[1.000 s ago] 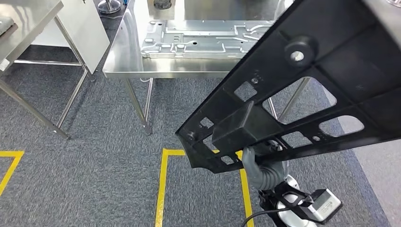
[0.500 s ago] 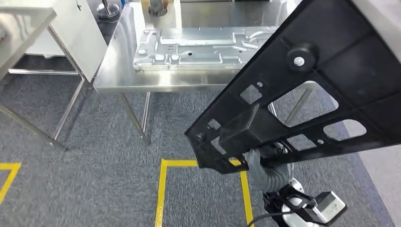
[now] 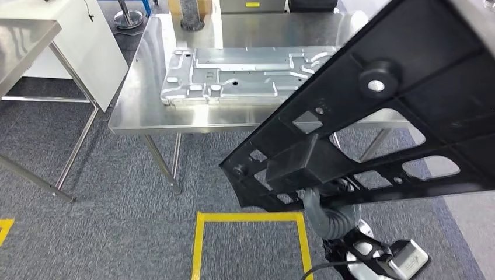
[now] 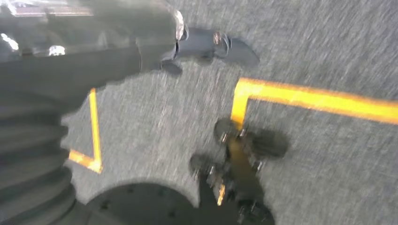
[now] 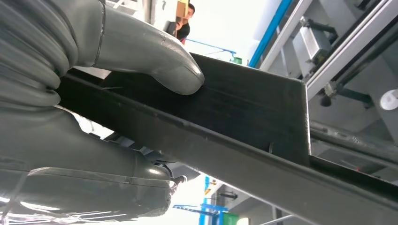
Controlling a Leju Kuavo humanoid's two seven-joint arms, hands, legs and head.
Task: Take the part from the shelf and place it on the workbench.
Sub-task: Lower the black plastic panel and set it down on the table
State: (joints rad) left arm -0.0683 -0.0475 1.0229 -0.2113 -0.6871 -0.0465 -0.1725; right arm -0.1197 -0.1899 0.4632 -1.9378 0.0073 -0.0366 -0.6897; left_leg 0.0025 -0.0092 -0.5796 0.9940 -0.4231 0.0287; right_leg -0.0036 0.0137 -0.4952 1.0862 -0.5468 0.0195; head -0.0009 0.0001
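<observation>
A large black plastic part with cut-outs hangs tilted across the right of the head view, above the carpet. My right hand holds it from underneath, mostly hidden by the part. In the right wrist view the thumb presses on the part's black edge. Ahead stands the steel workbench, with a silver pressed-metal plate lying on it. My left hand hangs over the floor, blurred, so how its fingers lie is unclear.
A second steel table and a white panel stand at the left. The workbench legs reach the grey carpet. A yellow tape rectangle marks the floor in front. A person is far behind.
The whole picture has shifted: the camera has moved closer to the workbench, which now sits lower and larger. The black part stays in my right hand.
</observation>
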